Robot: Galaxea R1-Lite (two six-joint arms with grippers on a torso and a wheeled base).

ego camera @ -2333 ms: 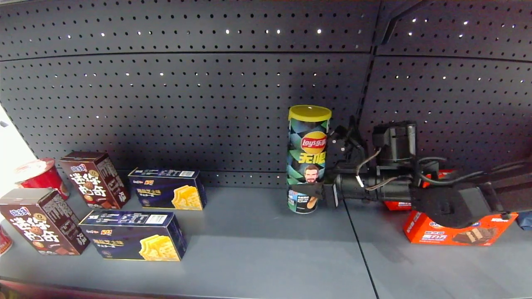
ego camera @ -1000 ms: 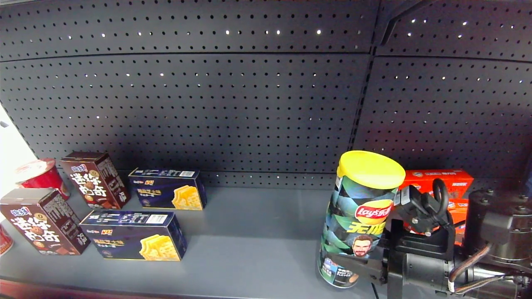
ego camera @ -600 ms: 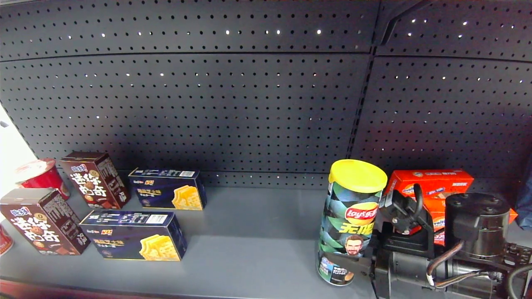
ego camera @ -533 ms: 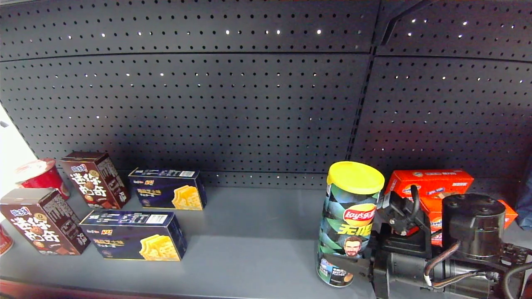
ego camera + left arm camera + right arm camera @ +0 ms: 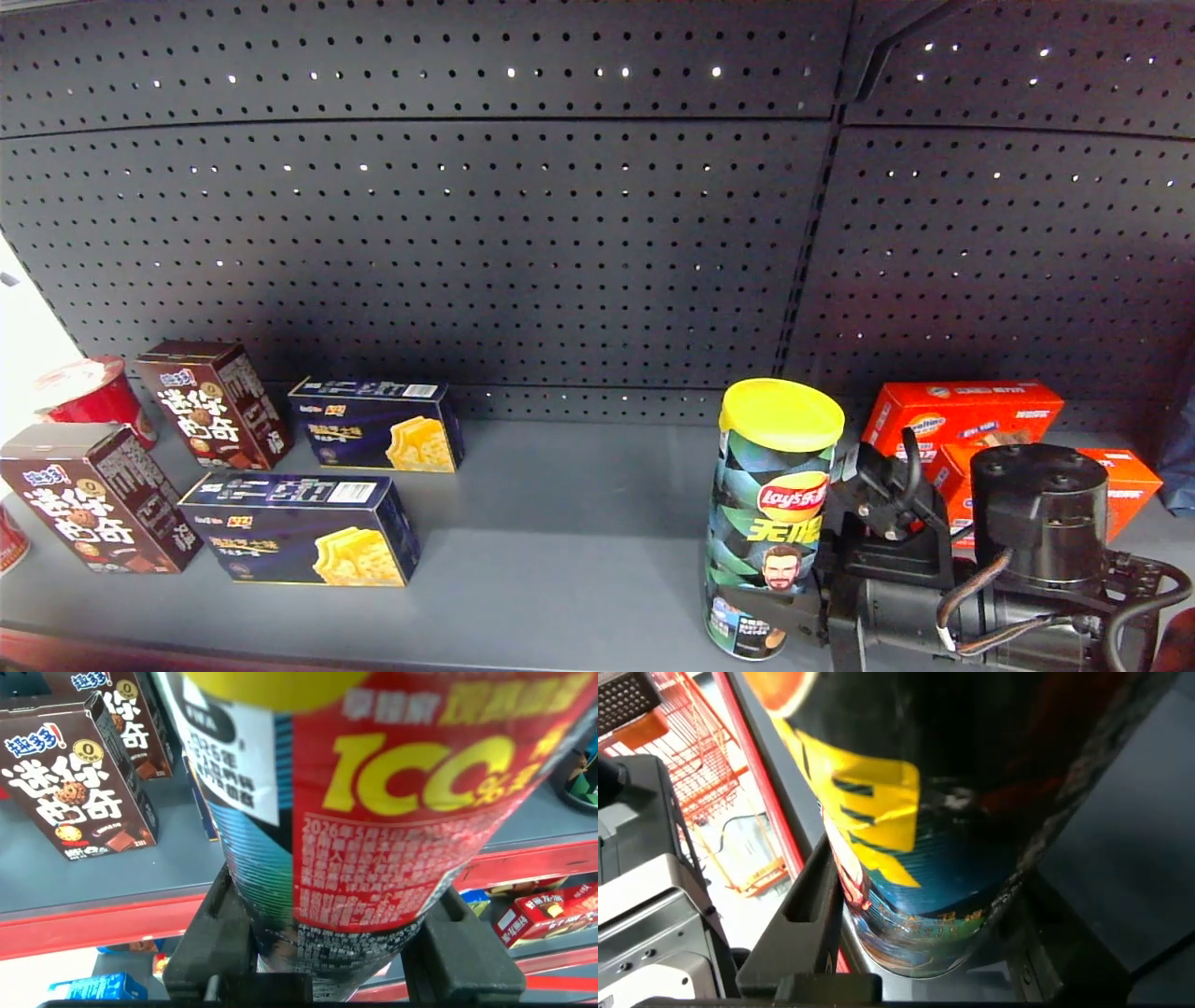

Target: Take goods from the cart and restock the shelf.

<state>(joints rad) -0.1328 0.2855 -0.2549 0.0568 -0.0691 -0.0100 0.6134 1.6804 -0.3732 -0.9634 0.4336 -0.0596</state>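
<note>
So here's my right pincer point(image 5: 758, 599) in the lower right of the head view, clenched around the chips can point(image 5: 775, 467). One finger point(image 5: 747, 597) crosses the front of the can low down near its base, and the rest of the can sticks up above the grip with its yellow lid on top. The can is upright, close to the front edge of the grey shelf point(image 5: 560, 523); I honestly can't tell if its base is touching the deck. The orange boxes point(image 5: 962, 411) sit just behind and to the right of it, and the blue boxes point(image 5: 308, 532) and brown boxes point(image 5: 98, 504) are well apart, over on the left side of the frame. In the right wrist view the same chips can point(image 5: 906, 859) runs between my two fingers, held tight. My left pincer point(image 5: 327, 943) is grasping a second can point(image 5: 374, 812), red-labelled with a yellow lid, with a brown box point(image 5: 79, 793) on the shelf behind it.
</note>
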